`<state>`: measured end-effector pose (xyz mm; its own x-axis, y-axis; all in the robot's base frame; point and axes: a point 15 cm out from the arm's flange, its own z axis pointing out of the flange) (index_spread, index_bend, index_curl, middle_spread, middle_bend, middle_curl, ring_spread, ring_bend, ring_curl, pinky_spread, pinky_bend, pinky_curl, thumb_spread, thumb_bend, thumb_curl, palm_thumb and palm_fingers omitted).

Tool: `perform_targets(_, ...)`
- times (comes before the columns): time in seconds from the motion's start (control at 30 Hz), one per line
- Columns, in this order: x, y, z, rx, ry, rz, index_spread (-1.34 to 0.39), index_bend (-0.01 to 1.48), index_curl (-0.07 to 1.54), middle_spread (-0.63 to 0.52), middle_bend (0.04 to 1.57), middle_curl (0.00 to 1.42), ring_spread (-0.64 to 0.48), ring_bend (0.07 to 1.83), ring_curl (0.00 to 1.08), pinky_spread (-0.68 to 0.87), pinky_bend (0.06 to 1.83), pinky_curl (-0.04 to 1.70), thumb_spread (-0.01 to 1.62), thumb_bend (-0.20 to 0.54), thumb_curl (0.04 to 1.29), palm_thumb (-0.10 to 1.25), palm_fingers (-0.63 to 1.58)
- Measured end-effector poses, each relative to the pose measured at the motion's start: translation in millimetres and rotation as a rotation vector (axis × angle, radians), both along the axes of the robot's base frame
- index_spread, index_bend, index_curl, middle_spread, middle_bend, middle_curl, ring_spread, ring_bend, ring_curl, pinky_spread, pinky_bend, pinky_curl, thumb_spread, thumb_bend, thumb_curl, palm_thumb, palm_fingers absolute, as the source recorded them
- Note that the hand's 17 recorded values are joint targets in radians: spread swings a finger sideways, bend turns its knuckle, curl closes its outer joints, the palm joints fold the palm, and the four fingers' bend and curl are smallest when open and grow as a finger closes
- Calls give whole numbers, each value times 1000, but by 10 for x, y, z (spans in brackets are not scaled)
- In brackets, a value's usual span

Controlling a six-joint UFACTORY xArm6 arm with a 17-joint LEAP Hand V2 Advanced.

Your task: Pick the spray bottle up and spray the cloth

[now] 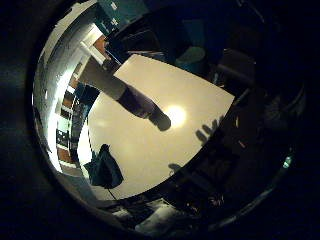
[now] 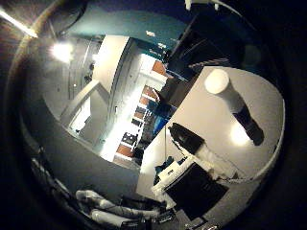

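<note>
The spray bottle point(image 1: 135, 97) stands upright on the pale table point(image 1: 190, 95), its light top towards the palm and its dark purple lower body at the tabletop. It also shows in the thumb side view, the spray bottle point(image 2: 235, 105) apart from my hand point(image 2: 199, 165). The dark teal cloth point(image 1: 105, 170) lies crumpled near one table edge, well away from the bottle. My hand hovers above the table, holding nothing. One black-tipped finger point(image 2: 187, 136) reaches out straight, and a shadow of spread fingers point(image 1: 209, 131) falls on the table beside the bottle.
A bright lamp glare point(image 1: 176, 115) sits on the table next to the bottle's base. Past the table edges are dark furniture, shelving point(image 2: 144, 105) and a lit room point(image 2: 96, 110). Dark clutter point(image 1: 165, 210) lies below the near table edge.
</note>
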<state>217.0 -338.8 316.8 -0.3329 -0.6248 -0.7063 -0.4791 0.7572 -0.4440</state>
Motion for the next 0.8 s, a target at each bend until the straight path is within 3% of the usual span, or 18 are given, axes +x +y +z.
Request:
perform_targets(0.3, -95, -131, -341, 102, -19, -42, -153, 148, 266, 183, 204, 361, 224, 324, 282, 392, 347, 320, 1010, -28, 336, 625, 128)
perform_targets(0.43, -38, -172, -414, 134, -61, -52, -150, 148, 265, 185, 210, 362, 226, 338, 283, 399, 357, 317, 1013, -27, 331, 613, 122)
perform_targets(0.8, 237, -20, -680, 202, -63, 18, -124, 133, 242, 228, 214, 358, 272, 350, 282, 429, 444, 331, 955, -33, 311, 537, 29)
